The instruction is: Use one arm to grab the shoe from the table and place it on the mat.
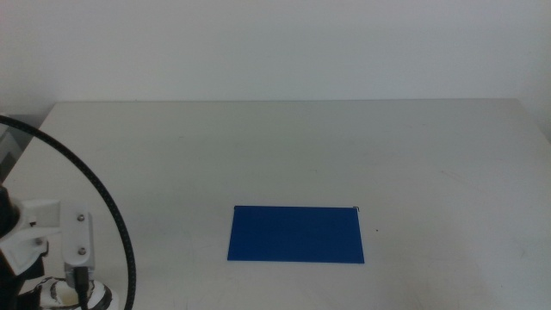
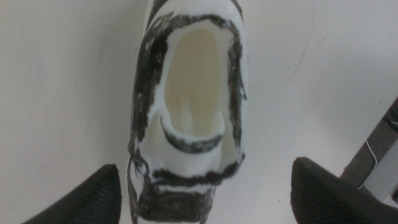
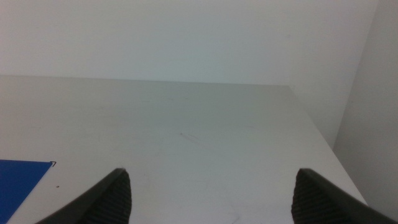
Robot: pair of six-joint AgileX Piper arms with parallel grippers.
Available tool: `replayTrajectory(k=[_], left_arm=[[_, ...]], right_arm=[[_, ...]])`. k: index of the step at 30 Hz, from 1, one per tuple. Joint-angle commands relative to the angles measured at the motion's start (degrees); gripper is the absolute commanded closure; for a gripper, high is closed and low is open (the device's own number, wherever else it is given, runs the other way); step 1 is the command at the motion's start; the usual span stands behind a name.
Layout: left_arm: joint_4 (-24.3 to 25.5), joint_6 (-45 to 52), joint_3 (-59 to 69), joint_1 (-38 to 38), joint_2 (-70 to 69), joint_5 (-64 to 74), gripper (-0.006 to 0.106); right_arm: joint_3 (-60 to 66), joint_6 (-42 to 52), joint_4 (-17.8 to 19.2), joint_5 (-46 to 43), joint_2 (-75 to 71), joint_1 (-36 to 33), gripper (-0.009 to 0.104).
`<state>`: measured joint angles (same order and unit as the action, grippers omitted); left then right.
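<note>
One shoe (image 2: 189, 106) is seen at the worktop's (image 1: 284, 146) near edge, toward seven o'clock, directly below the left gripper (image 2: 205, 193), between its two fingers (image 2: 81, 199), which are spread wide and untouching. One blue mat (image 1: 295, 233) lies at five o'clock of centre, well apart. The right gripper (image 3: 211, 199) is held released over bare worktop.

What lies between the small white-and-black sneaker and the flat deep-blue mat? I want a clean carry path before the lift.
Nothing visible. The left gripper is open around the white-and-black sneaker at the near-left table corner; bare off-white tabletop runs from there to the deep-blue mat. The right gripper waits, open, beyond the mat's other side.
</note>
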<state>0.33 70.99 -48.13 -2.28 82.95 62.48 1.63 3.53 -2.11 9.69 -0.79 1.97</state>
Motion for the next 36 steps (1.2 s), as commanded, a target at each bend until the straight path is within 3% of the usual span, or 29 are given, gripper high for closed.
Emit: replayTrajectory(k=[1,22,36], left_arm=[[-0.33,0.43,-1.34,-0.1,-0.23,0.07,0.007],[-1.01,1.33,-1.34,-0.1,6.78,-1.78,0.007],[-1.79,1.07,1.14,-0.1,6.78,-5.88,0.032]], right_arm=[[-0.54,0.72,0.49,-4.54,-1.21,0.27,0.029],[-0.54,0.72,0.49,-4.54,-1.21,0.27,0.029],[-0.54,0.72,0.49,-4.54,-1.21,0.27,0.029]])
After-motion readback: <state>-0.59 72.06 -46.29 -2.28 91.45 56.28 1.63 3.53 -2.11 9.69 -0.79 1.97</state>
